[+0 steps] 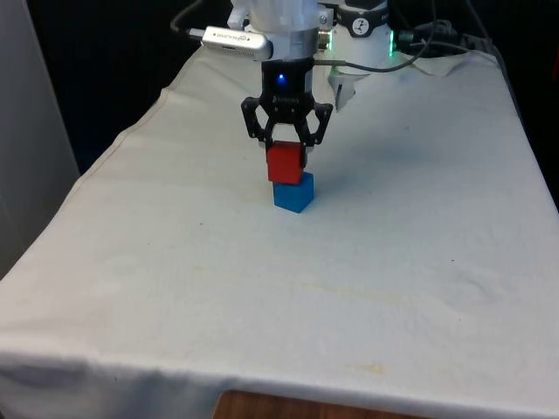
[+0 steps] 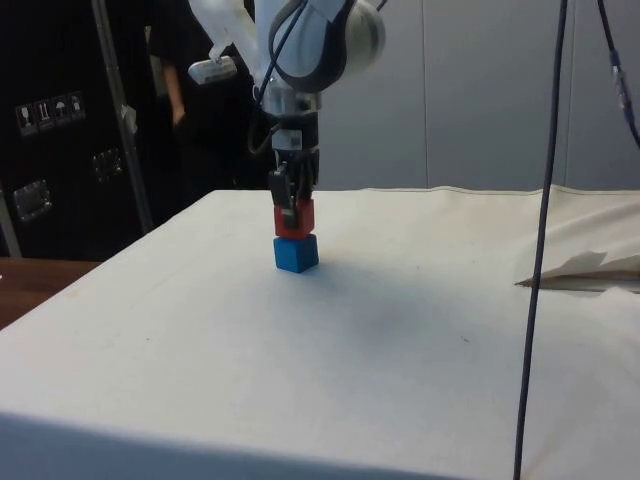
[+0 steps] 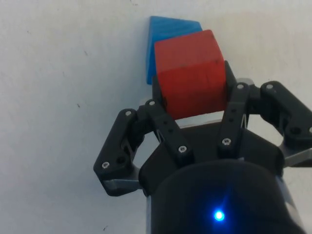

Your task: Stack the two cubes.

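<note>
- Red cube: sits on top of the blue cube, slightly askew.
- Tool: directly above the blue cube, fingers pinching the red cube's sides.
- Desk: white cloth, carrying the blue cube.

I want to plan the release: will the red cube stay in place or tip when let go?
The red cube, clamped in the tool, looks rigid with flat faces, so it should not roll. It sits offset and turned on the blue cube, so it may tip slightly. It is probably light.
</note>
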